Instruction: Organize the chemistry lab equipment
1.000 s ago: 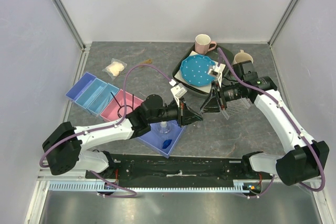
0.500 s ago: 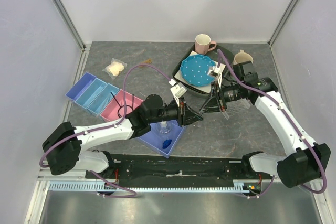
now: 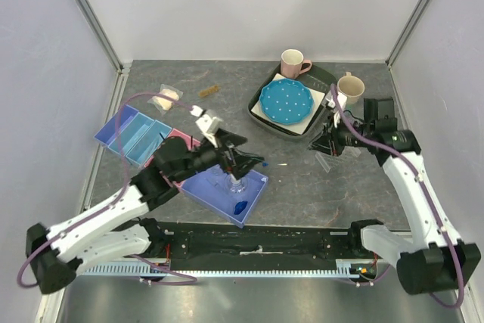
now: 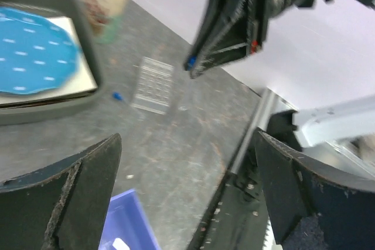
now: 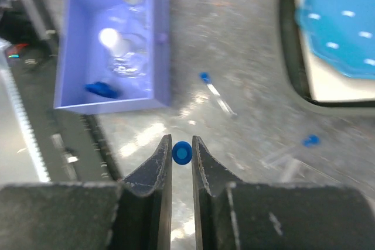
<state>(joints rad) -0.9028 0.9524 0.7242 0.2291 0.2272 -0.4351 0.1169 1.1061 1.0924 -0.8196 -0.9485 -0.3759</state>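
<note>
Low in the middle of the right wrist view, the right gripper [image 5: 181, 141], pressed together on a tiny blue-capped tube [image 5: 182, 154]. Only the round, bright blue cap in sight there, squeezed between the two black fingers [image 5: 156, 171]. In the left wrist view, the same gripper at the top middle, with a small dot of blue at its tip.

Just below it in that picture, the clear tube rack [image 4: 153, 85], lying flat on the gray table [image 4: 193, 121]. See-through, with rows of little square holes. A bit to its left, a loose tube [image 4: 117, 96] with a blue cap, lying down.

In the lower middle of the top view, the left gripper [image 3: 243, 163], spread wide with nothing between its fingers, at the far edge of the purple tray [image 3: 208, 194].

Inside that tray, at the upper left of the right wrist view, two clear little bottles [image 5: 117, 51], shiny and see-through. Near the tray's lower left corner in the same picture, the blue hexagonal piece [image 5: 102, 90], small and dark blue.

Far off in the upper left of the top view, the bag of white wads [image 3: 166, 97], flat on the table.
</note>
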